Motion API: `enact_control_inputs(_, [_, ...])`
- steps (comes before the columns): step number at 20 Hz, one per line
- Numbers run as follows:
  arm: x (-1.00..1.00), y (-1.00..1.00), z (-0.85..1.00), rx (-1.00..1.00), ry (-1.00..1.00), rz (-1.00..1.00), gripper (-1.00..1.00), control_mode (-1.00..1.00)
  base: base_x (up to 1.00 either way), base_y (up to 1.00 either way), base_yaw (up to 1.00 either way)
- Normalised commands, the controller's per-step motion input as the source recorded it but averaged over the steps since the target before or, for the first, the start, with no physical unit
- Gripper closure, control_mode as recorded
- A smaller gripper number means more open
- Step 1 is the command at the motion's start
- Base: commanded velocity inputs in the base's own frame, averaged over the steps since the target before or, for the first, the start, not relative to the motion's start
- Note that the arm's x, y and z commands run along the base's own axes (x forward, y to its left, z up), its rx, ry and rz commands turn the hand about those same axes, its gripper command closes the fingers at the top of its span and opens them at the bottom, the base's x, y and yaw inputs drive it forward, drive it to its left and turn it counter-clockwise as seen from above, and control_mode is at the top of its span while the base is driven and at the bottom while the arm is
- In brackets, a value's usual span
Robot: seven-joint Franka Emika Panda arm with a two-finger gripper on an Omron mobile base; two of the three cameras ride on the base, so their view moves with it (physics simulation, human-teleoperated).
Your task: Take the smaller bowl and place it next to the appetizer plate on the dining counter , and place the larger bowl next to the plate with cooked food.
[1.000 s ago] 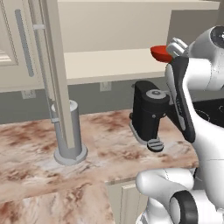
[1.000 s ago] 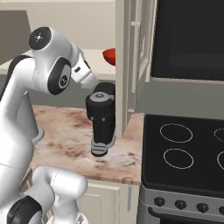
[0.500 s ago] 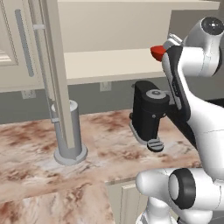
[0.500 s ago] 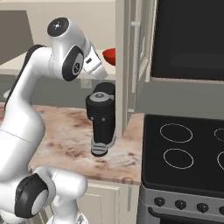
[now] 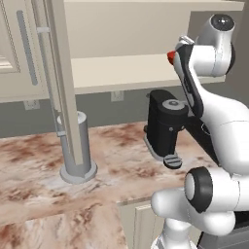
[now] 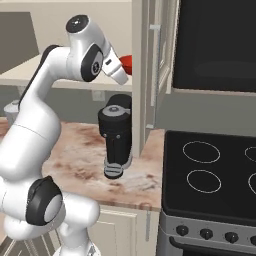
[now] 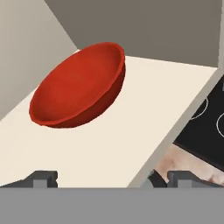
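Note:
The smaller bowl [image 7: 78, 85], glossy red, rests tilted on the pale cabinet shelf [image 7: 131, 122]. It shows as a red patch beside my hand in the left base view [image 5: 171, 57] and in the right base view [image 6: 127, 62]. My gripper [image 7: 113, 178] is open, a short way in front of the bowl at shelf height. Its fingertips [image 7: 43, 178] stand wide apart with nothing between them. The larger bowl, the appetizer plate and the dining counter are out of view.
An open cabinet door [image 5: 58, 73] hangs at the left of the shelf. Below on the marble worktop [image 5: 116, 170] stand a black coffee machine [image 5: 165, 126] and a grey cylinder [image 5: 78, 146]. A black stove [image 6: 215, 165] lies to the right, a dark microwave [image 6: 220, 45] above it.
The arm has risen and the hand has swung up toward the red bowl on the shelf. The jaws stayed open; the bowl has not moved.

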Motion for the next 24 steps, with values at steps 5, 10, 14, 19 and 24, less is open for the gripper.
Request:
enact_control_inputs(5, [0.25, 0.0, -0.2, -0.07, 0.0, 0.0, -1.0, -1.0, 0.0, 0.0, 0.0])
enact_control_inputs(10, [0.2, -0.06, 0.0, -0.03, -0.06, -0.01, -1.0, -1.0, 0.0, 0.0, 0.0])
enact_control_inputs(14, [0.01, -0.01, 0.0, 0.0, -0.16, -0.02, -1.0, -1.0, 0.0, 0.0, 0.0])
enact_control_inputs(19, [0.0, -0.03, 0.0, 0.0, -0.07, -0.04, -1.0, -1.0, 0.0, 0.0, 0.0])
enact_control_inputs(24, [0.02, -0.16, 0.07, 0.01, 0.06, -0.04, -1.0, -1.0, 0.0, 0.0, 0.0])
